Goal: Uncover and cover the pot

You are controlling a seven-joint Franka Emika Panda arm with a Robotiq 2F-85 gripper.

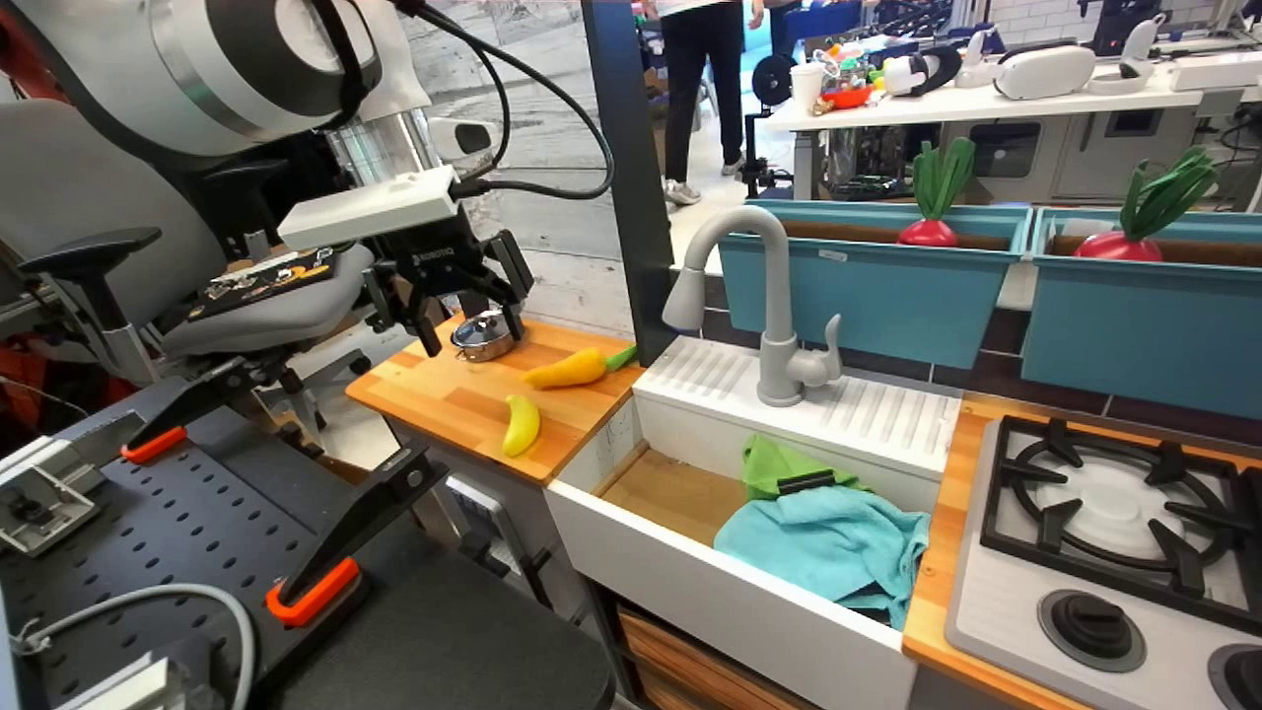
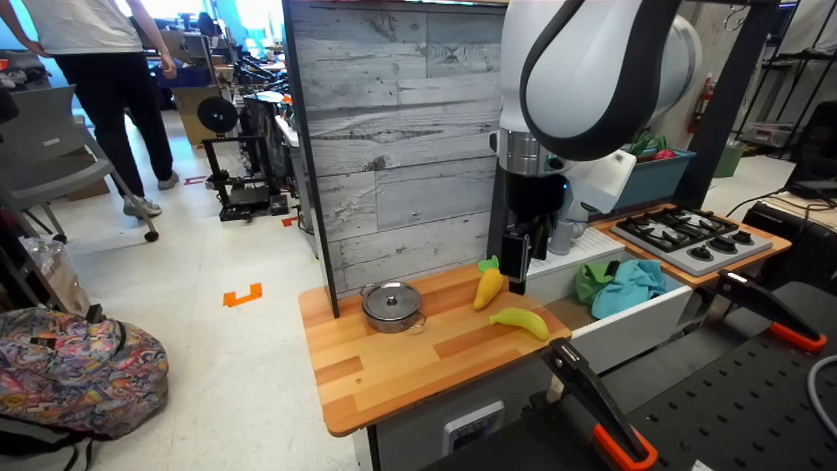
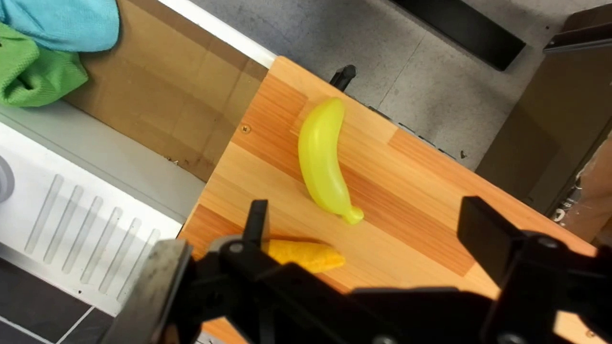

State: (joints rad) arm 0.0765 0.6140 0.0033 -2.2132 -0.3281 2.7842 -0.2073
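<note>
The pot (image 2: 391,324) is small, squat and silvery, with small side handles. Its lid (image 2: 392,299), shiny with a dark knob, sits on top of it. The pot (image 1: 481,350) stands at the wall side of the wooden counter and also shows in an exterior view, partly behind a gripper finger. In the wrist view the pot is hidden or out of frame. My gripper (image 3: 366,210) is open with its fingers wide apart and nothing between them. In an exterior view the gripper (image 2: 516,284) hangs above the counter, to the sink side of the pot and apart from it.
On the wooden counter (image 2: 366,386) lie a yellow banana (image 3: 321,157) and an orange-yellow vegetable with a green top (image 2: 489,289). A grey wood-pattern wall (image 2: 405,163) backs the counter. The sink (image 1: 680,493), holding blue and green cloths, adjoins it, with a grey faucet (image 1: 777,296).
</note>
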